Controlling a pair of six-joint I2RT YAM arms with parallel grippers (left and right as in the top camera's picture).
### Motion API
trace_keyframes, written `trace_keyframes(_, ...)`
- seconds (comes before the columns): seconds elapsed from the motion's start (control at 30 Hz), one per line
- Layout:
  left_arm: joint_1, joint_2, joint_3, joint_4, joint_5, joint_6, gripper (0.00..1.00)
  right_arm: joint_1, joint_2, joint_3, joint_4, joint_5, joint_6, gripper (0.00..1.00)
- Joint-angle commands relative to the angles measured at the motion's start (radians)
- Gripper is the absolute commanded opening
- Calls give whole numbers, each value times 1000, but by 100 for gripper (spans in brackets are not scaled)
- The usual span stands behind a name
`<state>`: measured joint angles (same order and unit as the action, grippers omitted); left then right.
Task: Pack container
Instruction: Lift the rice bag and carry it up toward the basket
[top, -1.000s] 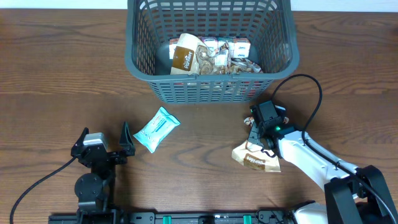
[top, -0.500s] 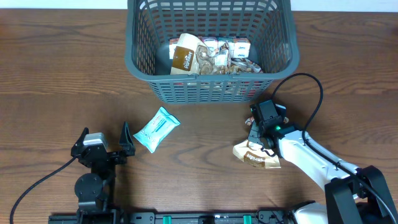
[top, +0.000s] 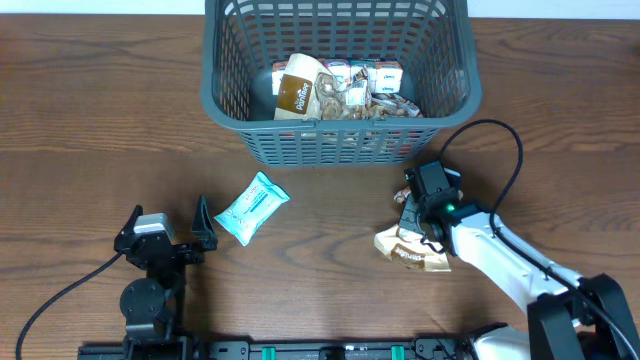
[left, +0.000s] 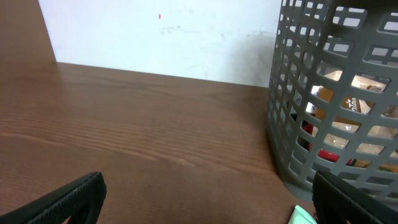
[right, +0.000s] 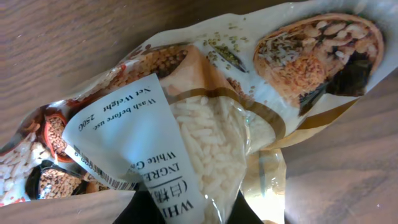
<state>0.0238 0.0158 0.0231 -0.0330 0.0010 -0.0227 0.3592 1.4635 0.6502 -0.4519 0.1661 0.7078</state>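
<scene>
The dark grey lattice container (top: 215, 90) stands at the back centre and holds several snack packs (top: 340, 88); its wall also shows in the left wrist view (left: 323, 93). My right gripper (top: 415, 225) is shut on a tan and white grain pack (top: 412, 250), which fills the right wrist view (right: 205, 106) just off the wood. A light blue snack pack (top: 252, 207) lies on the table in front of the container. My left gripper (top: 175, 232) is open and empty, just left of the blue pack, whose corner shows in the left wrist view (left: 301, 216).
The wooden table (top: 90, 150) stretches left of the container. A black cable (top: 500, 150) loops from my right arm near the container's right front corner. A white wall (left: 161, 37) lies behind the table.
My right gripper has lifted the grain pack slightly; it has bunched up and shifted a little toward the gripper. The left arm has not moved.
</scene>
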Motion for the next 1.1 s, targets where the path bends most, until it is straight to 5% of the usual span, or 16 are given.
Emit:
trace_keyframes(0.0, -1, -5, -18, -40, -9, -2, 99, -21, -72, -10, -5, -5, 9, 1)
trace_keyframes(0.87, -1, -5, -18, -40, -9, -2, 99, -357, -217, 9, -72, 163, 129, 1)
trace_keyframes(1.07, -1, -5, -18, -40, -9, -2, 99, -468, -218, 114, -70, 168, -16, 1)
